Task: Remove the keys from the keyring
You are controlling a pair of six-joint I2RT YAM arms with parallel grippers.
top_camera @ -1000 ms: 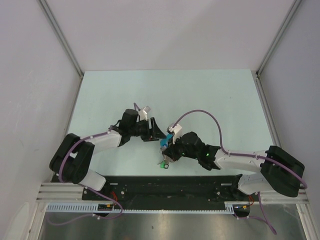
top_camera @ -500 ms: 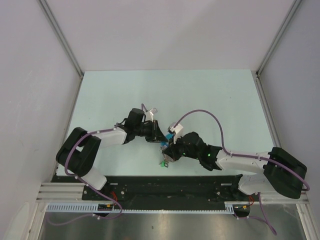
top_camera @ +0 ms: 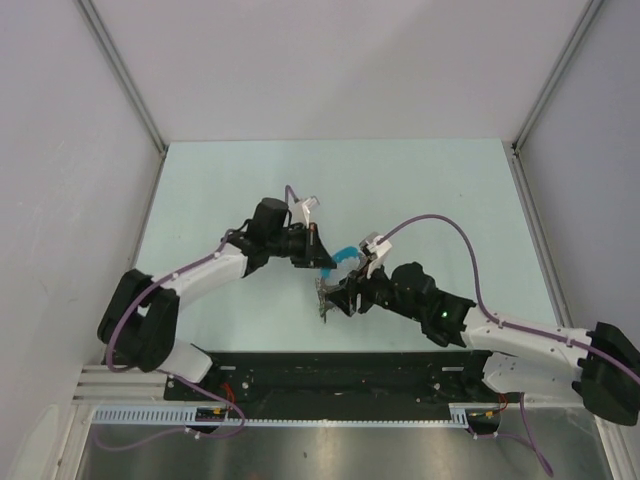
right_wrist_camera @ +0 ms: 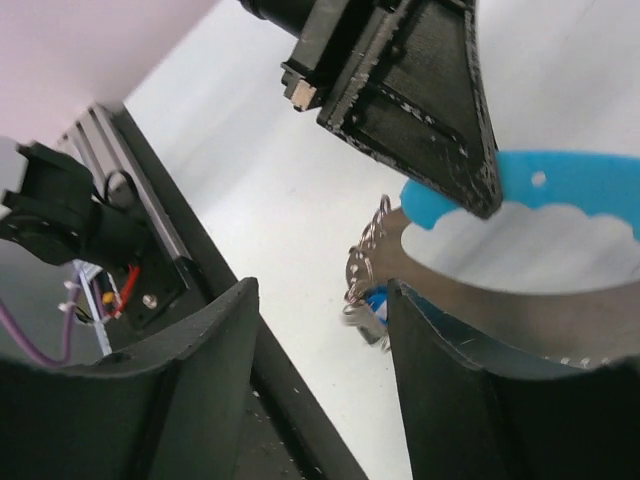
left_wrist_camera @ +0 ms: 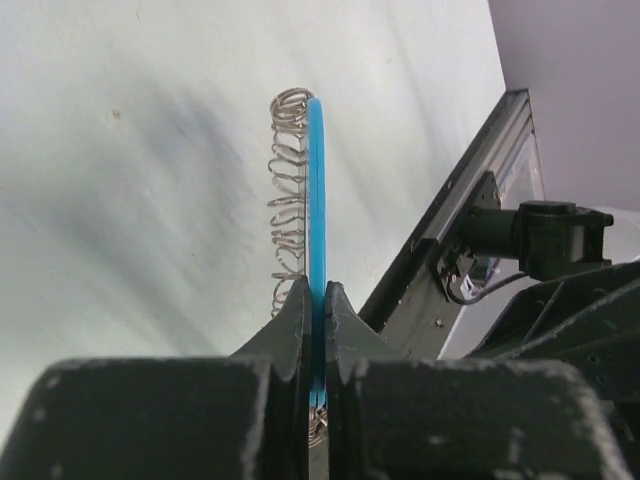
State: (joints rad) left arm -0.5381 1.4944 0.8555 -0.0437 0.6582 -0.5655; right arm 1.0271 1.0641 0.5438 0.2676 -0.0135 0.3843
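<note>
**Pinching the blue piece: left gripper clenched, right gripper released**

The left gripper (top_camera: 320,252) is clenched on the blue piece (left_wrist_camera: 316,180). In the left wrist view the piece stands edge-on between the fingers and sticks out well past their tips. Just beside it runs the keyring (left_wrist_camera: 288,170), seen as a string of thin silvery loops.

From above, the blue piece arcs to the right from the left gripper toward the right gripper (top_camera: 343,297), near the middle of the pale table (top_camera: 430,190). The keys (top_camera: 322,297) show as a small silvery bunch on the near side of the blue piece, just left of the right gripper's tips. They hang clear of the table.

The right gripper is released. In its own wrist view its fingers (right_wrist_camera: 200,380) stand well apart, with the silvery loops and a small bit of blue in the gap between them. A curved silvery strip lies close along the right-hand finger, and whether it touches that finger cannot be told.
</note>
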